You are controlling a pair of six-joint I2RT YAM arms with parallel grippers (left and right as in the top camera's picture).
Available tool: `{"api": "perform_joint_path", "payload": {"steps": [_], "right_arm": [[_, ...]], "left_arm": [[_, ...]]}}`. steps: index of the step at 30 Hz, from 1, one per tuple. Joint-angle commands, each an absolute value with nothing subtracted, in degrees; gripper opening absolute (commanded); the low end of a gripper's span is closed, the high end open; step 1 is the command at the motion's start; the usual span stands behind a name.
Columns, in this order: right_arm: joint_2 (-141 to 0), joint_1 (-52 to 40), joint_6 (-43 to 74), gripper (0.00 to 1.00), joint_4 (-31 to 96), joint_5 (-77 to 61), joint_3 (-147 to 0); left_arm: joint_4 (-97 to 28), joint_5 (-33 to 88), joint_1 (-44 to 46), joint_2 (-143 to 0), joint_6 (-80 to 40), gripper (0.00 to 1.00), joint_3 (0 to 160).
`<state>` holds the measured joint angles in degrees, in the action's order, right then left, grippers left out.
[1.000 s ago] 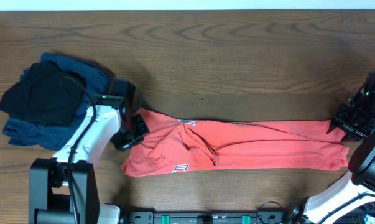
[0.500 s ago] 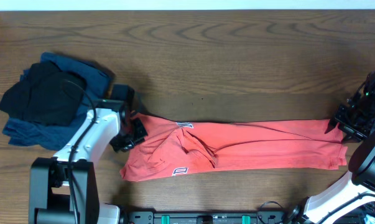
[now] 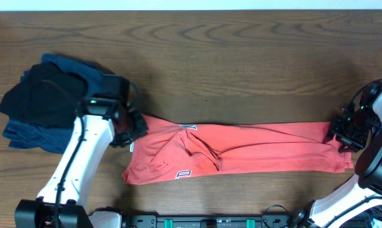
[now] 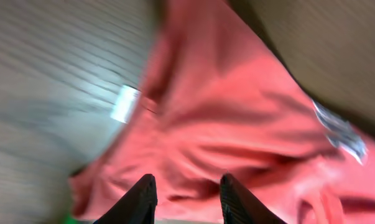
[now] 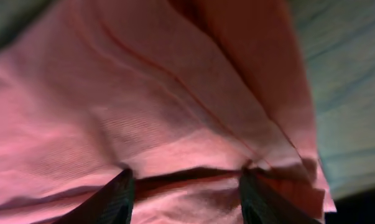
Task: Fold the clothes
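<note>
coral shirt [image 3: 241, 152] lies in a long strip across the bench [image 3: 241, 57]. left pincer [image 4: 186, 190] parted above its labelled end, right pincer [image 5: 184, 183] spread wide over the other. dark clothes [image 3: 45, 104] heaped far left.

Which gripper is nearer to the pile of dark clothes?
Left. The left gripper sits beside the pile of dark clothes; the right gripper is at the far end of the red shirt.

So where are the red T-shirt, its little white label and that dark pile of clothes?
red T-shirt [image 3: 273, 152], overhead, middle of its body
white label [image 4: 124, 104], left wrist view, its centre
dark pile of clothes [image 3: 38, 101], overhead, black piece on top
</note>
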<state>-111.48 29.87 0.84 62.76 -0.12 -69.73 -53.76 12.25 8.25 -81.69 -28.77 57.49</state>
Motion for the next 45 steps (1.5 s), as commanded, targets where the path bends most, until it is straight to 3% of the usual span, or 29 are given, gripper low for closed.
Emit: {"api": "perform_joint_path", "payload": {"steps": [1, 17, 20, 36, 38, 41, 45], "right_arm": [[-111.2, 30.0, -0.5, 0.53, 61.8, 2.8, -68.9], [-105.3, 30.0, -0.1, 0.52, 68.1, 1.0, -77.8], [-102.6, 30.0, 0.0, 0.53, 67.9, 1.0, -77.9], [-100.9, 30.0, 0.4, 0.53, 67.8, -0.3, -77.8], [-100.9, 30.0, 0.4, 0.53, 67.7, -0.5, -77.8], [-100.9, 30.0, 0.4, 0.53, 67.7, -0.5, -77.8], [-100.9, 30.0, 0.4, 0.53, 67.7, -0.5, -77.8]], "left_arm": [[-53.5, 17.5, 12.9, -81.6, -25.9, 0.34, 57.4], [-44.2, 19.9, 35.1, -81.7, -23.0, 0.33, 52.1], [-39.9, 20.3, 38.6, -82.0, -25.6, 0.38, 51.2], [-25.3, 24.6, 44.0, -93.9, -35.7, 0.37, 51.1], [-23.7, 24.6, 44.0, -94.1, -35.7, 0.31, 51.1], [-20.5, 24.7, 43.7, -94.1, -35.7, 0.09, 51.2], [-14.3, 26.4, 42.9, -94.1, -35.7, 0.06, 51.5]]}}
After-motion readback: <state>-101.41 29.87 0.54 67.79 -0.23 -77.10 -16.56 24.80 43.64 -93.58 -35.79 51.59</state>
